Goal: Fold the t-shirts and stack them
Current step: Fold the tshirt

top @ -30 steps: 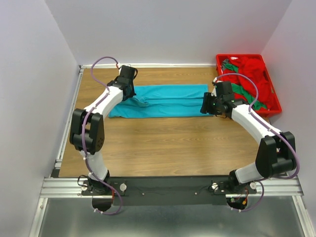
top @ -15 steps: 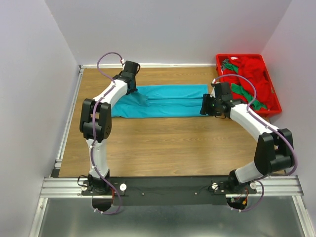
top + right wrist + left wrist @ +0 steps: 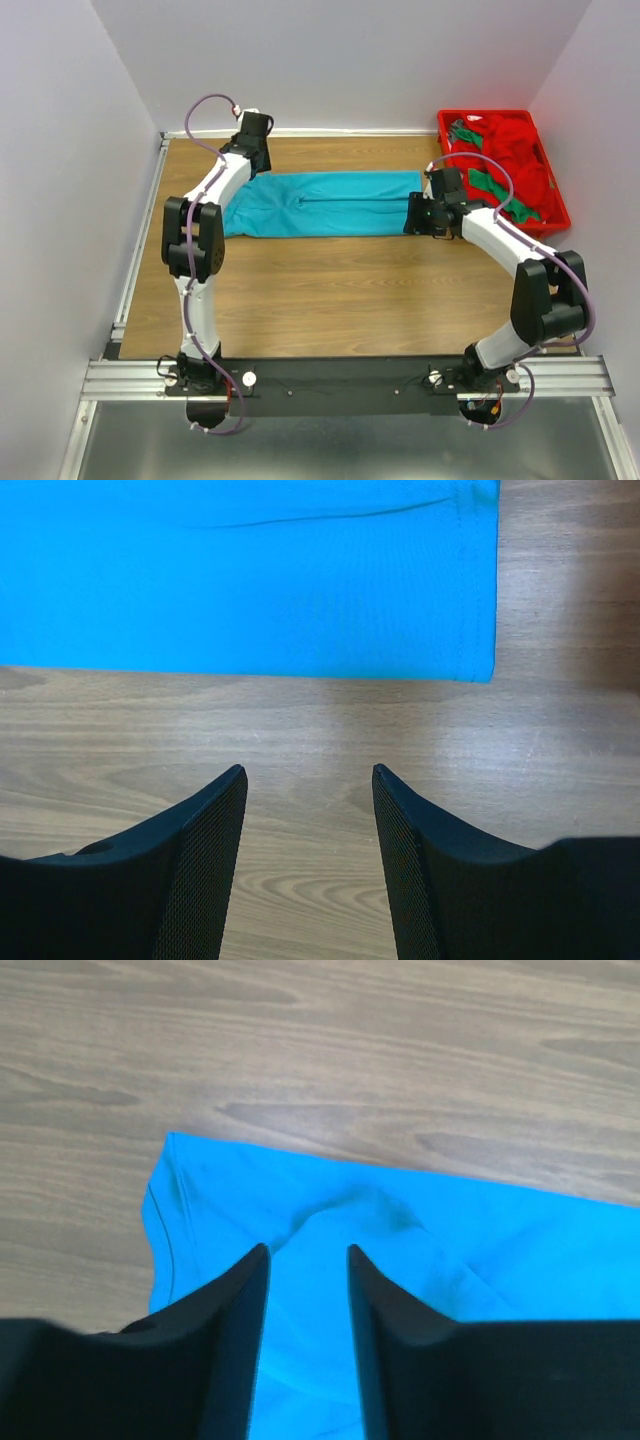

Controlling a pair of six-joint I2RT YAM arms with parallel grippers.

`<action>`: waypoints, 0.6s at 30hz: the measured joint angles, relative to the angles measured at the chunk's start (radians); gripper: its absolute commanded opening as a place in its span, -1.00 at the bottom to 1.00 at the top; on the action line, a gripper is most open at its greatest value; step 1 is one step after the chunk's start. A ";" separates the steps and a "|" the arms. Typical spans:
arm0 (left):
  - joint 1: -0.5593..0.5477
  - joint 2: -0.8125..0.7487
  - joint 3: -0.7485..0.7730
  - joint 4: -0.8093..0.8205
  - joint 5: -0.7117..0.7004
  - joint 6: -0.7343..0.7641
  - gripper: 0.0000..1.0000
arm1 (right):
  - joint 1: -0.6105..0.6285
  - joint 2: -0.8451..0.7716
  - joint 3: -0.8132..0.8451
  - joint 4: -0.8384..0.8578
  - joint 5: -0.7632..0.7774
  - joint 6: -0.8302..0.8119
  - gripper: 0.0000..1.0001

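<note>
A teal t-shirt (image 3: pixel 330 203) lies flat across the far half of the table as a long folded band. My left gripper (image 3: pixel 256 168) hangs over its far left end. In the left wrist view that gripper (image 3: pixel 307 1252) is open, and the rumpled teal cloth (image 3: pixel 400 1250) lies loose below the gap. My right gripper (image 3: pixel 415 215) sits by the shirt's right end. It is open over bare wood (image 3: pixel 308 772), just short of the shirt's hemmed near edge (image 3: pixel 250 580). More t-shirts, red (image 3: pixel 505 150) and green (image 3: pixel 490 183), are heaped in the tray.
A red plastic tray (image 3: pixel 447 122) stands at the back right, close behind the right arm. Grey walls close in the table at the left, back and right. Bare wood (image 3: pixel 330 290) stretches between the shirt and the arm bases.
My left gripper has opened and let go of the teal cloth, shifting toward the back wall. The shirt's left end now lies flatter and wider. The right arm barely moved.
</note>
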 measured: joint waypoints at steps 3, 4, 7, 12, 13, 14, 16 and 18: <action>0.002 -0.011 -0.017 0.013 0.000 -0.011 0.24 | 0.000 0.019 0.006 0.000 0.001 0.000 0.21; 0.002 -0.020 -0.032 0.018 0.000 -0.013 0.23 | 0.000 0.026 0.010 0.000 0.001 0.000 0.21; 0.002 -0.097 -0.130 0.026 0.001 -0.024 0.08 | 0.000 0.056 0.034 0.000 0.005 -0.001 0.18; 0.002 -0.357 -0.409 0.049 0.027 -0.062 -0.24 | 0.000 0.138 0.102 0.008 0.048 -0.014 0.11; 0.003 -0.406 -0.465 0.062 0.033 -0.070 -0.25 | 0.000 0.161 0.119 0.008 0.057 -0.016 0.10; 0.007 -0.451 -0.517 0.073 0.047 -0.081 -0.25 | 0.000 0.180 0.132 0.011 0.064 -0.017 0.09; 0.014 -0.495 -0.588 0.095 0.060 -0.092 -0.26 | 0.000 0.233 0.167 0.016 0.080 -0.020 0.05; 0.027 -0.515 -0.657 0.112 0.082 -0.105 -0.27 | 0.000 0.278 0.195 0.021 0.091 -0.024 0.05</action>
